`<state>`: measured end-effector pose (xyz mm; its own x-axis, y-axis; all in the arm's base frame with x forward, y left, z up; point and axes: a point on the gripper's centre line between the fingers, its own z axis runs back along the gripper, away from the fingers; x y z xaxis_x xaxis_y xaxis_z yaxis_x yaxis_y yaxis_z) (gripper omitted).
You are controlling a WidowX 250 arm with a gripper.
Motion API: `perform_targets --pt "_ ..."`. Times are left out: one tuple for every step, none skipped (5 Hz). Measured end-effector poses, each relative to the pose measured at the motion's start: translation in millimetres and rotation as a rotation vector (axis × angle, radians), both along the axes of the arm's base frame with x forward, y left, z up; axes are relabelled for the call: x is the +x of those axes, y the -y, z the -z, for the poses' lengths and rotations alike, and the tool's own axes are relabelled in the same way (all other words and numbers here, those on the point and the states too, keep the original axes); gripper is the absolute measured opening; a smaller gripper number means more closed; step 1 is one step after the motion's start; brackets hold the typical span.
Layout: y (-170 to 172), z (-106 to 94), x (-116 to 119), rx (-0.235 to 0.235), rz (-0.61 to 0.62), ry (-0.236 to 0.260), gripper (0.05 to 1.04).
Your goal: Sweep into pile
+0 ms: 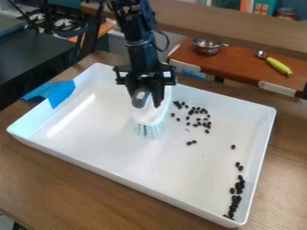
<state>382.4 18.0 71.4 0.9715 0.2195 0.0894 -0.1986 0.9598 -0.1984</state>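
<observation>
My end effector (pixel 148 98) is grasping the white brush (pixel 155 117) inside the white tray (pixel 90 153), left of the loosely scattered dark beans (pixel 198 119) in the camera view. The brush's long axis slants from the tray's far side toward its near side, bearing slightly left, with the bristles (pixel 148 130) directed downward at the lower end.

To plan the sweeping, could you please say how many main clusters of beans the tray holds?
2: a looser cluster right of the brush and a denser cluster along the tray's right wall. A few strays lie apart; the brush may hide some.
</observation>
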Motion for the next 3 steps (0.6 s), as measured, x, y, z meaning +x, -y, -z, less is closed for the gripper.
perform_targets --pt "21.3 0.6 -0.5 -0.016 0.027 -0.013 0.488" --pt "41.5 0.4 4.7 -0.035 0.062 -0.018 0.488" --pt "54.5 1.7 7.4 -0.042 0.097 -0.036 0.488"
